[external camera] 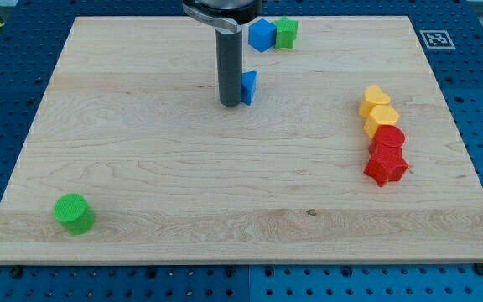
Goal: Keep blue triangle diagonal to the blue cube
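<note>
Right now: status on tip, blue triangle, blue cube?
My tip at the blue triangle's left side, apparently touching. Blue cube up-right of it, against the green block. Nothing between triangle and cube.

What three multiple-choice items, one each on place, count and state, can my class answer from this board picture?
1. Where is the green cylinder? A view's bottom left; B view's top right; C centre.
2. How many yellow blocks? A one; B two; C four.
3. My tip is: A beside the blue triangle; B touching the red blocks; C off the board.

Answers: 1 A, it sits near that corner. 2 B, two yellow pieces adjoin. 3 A, the rod stands just left of the triangle, below the blue cube.
</note>
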`<state>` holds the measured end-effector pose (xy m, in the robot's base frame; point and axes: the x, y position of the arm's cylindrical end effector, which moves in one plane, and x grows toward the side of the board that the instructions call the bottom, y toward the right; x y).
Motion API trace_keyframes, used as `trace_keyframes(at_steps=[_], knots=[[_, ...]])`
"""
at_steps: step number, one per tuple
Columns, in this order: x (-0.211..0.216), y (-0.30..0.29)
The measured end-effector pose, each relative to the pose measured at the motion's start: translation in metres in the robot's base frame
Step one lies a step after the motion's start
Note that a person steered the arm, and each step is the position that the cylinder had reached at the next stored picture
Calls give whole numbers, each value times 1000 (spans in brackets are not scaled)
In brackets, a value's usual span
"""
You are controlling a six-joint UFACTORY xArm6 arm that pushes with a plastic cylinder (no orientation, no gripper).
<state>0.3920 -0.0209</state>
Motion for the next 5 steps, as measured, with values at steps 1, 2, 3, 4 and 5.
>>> trace_keyframes(at_steps=[1, 2, 3, 4, 5], knots=[[0, 0], [12, 0], [23, 0], [24, 13], [24, 46]])
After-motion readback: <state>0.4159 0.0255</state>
